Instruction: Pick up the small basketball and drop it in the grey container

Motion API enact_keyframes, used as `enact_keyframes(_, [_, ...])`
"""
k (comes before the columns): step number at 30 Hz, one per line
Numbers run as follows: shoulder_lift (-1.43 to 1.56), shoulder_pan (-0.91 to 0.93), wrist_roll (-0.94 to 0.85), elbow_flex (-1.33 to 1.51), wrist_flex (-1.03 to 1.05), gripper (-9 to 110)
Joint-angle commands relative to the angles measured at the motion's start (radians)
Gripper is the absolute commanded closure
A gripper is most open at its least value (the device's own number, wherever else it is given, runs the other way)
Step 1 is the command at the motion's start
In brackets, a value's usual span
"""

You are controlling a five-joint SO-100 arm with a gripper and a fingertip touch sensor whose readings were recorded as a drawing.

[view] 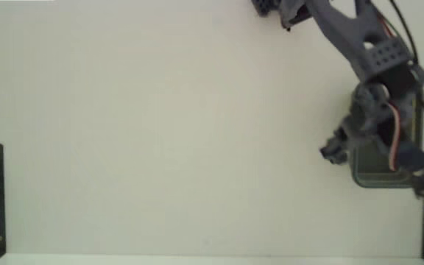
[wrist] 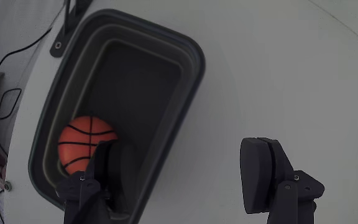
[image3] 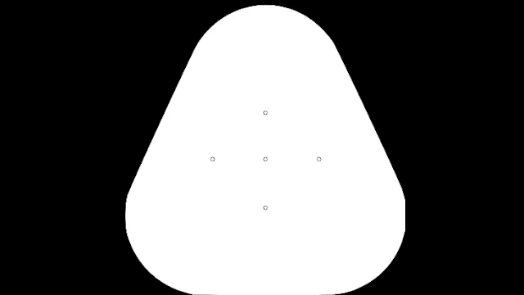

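Small basketball (wrist: 84,142): 1, lying inside grey container (wrist: 188,56), near its lower end in the wrist view. Gripper (wrist: 185,177): released, empty, jaws wide, apparently above the tub's rim. Advice: lift straight up, avoiding the rim; drop looks complete.

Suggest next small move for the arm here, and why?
Probably lift and retract clear of the grey container. In the wrist view the small basketball already sits inside it, and the pincer is open and empty, one finger over the tub, the other over the table. The drop looks finished.
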Motion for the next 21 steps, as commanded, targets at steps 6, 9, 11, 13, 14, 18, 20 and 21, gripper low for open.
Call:
enact_keyframes(6, [0.181, 0.086, 0.005, 0.104, -0.003, -9])
enact_keyframes(9, [0.224, 0.119, 0.005, 0.146, -0.003, -9])
enact_keyframes(11, [0.256, 0.143, 0.005, 0.178, -0.003, -9])
enact_keyframes(13, [0.283, 0.164, 0.005, 0.205, -0.003, -9])
enact_keyframes(14, [0.299, 0.176, 0.005, 0.221, -0.003, -9])
enact_keyframes(18, [0.351, 0.216, 0.005, 0.273, -0.002, -9])
enact_keyframes(20, [0.378, 0.236, 0.005, 0.299, -0.002, -9])
enact_keyframes(21, [0.393, 0.248, 0.005, 0.314, -0.002, -9])
